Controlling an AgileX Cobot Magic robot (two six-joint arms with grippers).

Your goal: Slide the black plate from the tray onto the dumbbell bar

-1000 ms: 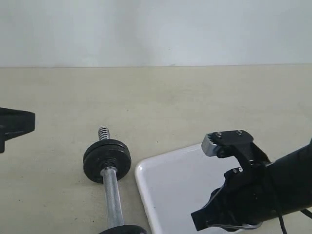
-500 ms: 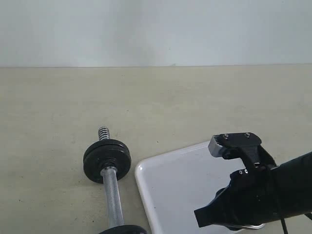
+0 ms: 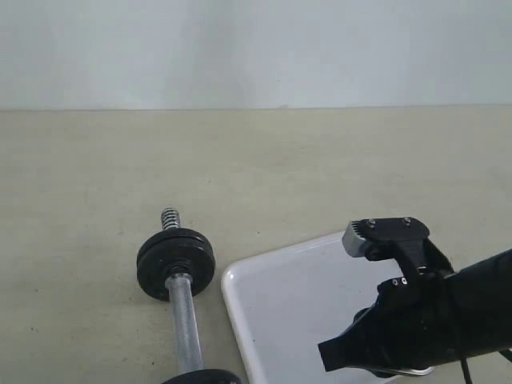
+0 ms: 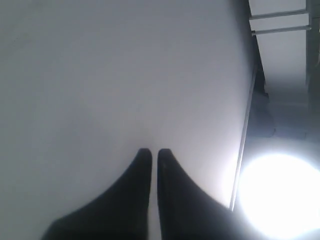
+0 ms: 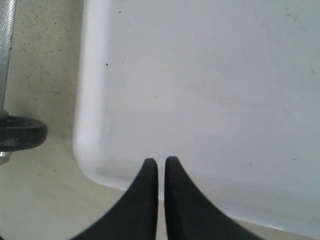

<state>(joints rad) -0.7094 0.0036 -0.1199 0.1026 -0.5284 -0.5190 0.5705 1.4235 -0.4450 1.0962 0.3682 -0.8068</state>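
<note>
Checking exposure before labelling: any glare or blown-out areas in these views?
Left wrist view: blown-out white glare patch, left gripper a black silhouette. Right wrist view: tray evenly lit, no hotspot. Exterior view: soft, even light.

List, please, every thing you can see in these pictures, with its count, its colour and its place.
dumbbell bar: one, chrome, lying on the table left of the tray.
black plates: two, black, both seemingly on the bar; one near its far threaded end, the other cut off by the picture's bottom edge.
tray: one, glossy white, right of the bar; no plate on its visible part.
table: one, beige, under everything.
wall: one, pale, behind the table.
right gripper: one, black, shut, holding nothing, over the tray's rim.
left gripper: one, black, shut, seen only in its wrist view.
</note>
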